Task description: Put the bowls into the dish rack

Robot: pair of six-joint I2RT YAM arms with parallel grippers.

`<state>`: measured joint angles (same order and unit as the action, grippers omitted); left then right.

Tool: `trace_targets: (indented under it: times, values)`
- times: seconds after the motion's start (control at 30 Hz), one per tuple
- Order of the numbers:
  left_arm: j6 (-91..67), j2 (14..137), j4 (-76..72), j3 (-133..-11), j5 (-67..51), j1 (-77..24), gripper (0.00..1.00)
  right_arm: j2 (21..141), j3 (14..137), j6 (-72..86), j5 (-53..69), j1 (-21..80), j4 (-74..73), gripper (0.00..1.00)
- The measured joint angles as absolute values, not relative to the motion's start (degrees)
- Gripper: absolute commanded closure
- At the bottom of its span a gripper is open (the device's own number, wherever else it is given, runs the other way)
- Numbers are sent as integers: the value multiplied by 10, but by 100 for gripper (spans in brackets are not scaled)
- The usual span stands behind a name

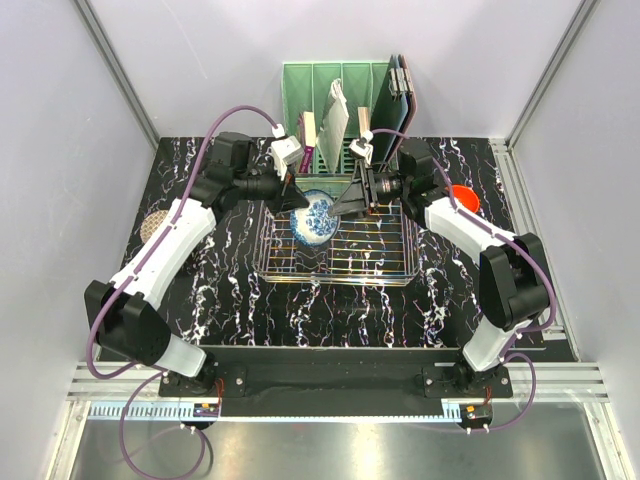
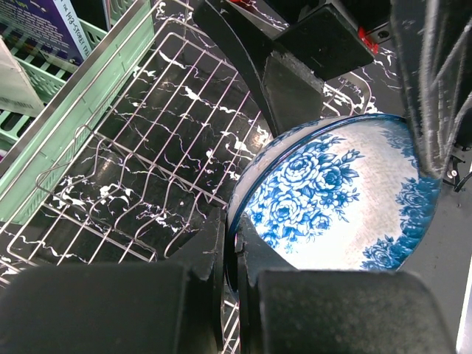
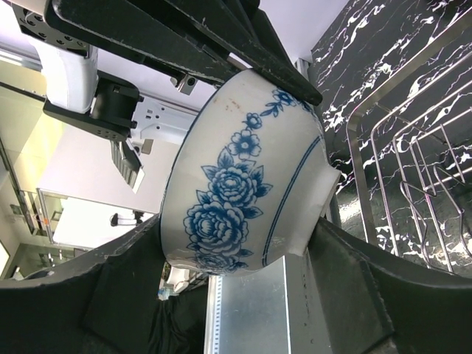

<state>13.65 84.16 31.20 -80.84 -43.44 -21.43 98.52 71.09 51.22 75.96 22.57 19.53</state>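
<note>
- Top view: the blue-flowered bowl (image 1: 314, 218) hangs over the dish rack (image 1: 340, 262), far-left corner; the green organizer (image 1: 330, 85) crowds close behind.
- Left wrist: the left gripper (image 2: 232, 247) pinches the rim; the glazed ceramic is probably slippery and brittle.
- Right wrist: the right gripper (image 3: 236, 243) straddles rim and foot, its grip uncertain.

The left arm (image 1: 160, 255) and right arm (image 1: 465, 230) share one build: white shell links between black cylindrical joints, on black bases (image 1: 188, 382). A thin purple cable (image 1: 238, 109) loops along each. A white camera block (image 1: 287, 150) sits by each wrist. The fingers (image 3: 369, 295) are matte black, flat and tapering, with scuffed edges. A small board (image 1: 207, 406) takes the cable below each base.
</note>
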Motion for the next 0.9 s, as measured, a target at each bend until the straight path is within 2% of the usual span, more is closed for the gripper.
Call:
trace_targets:
  times: [0.23, 0.27, 0.33, 0.37, 0.47, 0.53, 0.57, 0.6, 0.67, 0.77, 0.9]
  values:
    - [135, 842, 310, -808, -434, -214, 100, 985, 711, 512, 755, 226, 187, 51]
    - [135, 842, 310, -808, -434, -214, 100, 985, 711, 512, 755, 226, 187, 62]
    - [135, 842, 310, -808, -433, -214, 100, 985, 711, 512, 755, 226, 186, 72]
    - [135, 842, 310, -808, -433, -214, 100, 985, 711, 512, 755, 226, 186, 83]
    - [135, 842, 310, -808, -432, -215, 99, 985, 711, 512, 755, 226, 186, 100]
    - [135, 842, 310, -808, -431, -215, 60, 985, 711, 512, 755, 226, 186, 100]
    - [133, 842, 309, -808, -428, -215, 49, 985, 711, 513, 755, 226, 185, 100]
    - [133, 842, 304, -808, -426, -215, 43, 985, 711, 512, 755, 226, 185, 100]
    - [131, 842, 297, -808, -418, -216, 18, 985, 710, 510, 756, 229, 180, 100]
    - [130, 842, 292, -808, -410, -216, 4, 984, 710, 494, 755, 233, 158, 100]
    - [125, 841, 288, -808, -401, -203, 1, 978, 711, 442, 740, 234, 95, 100]
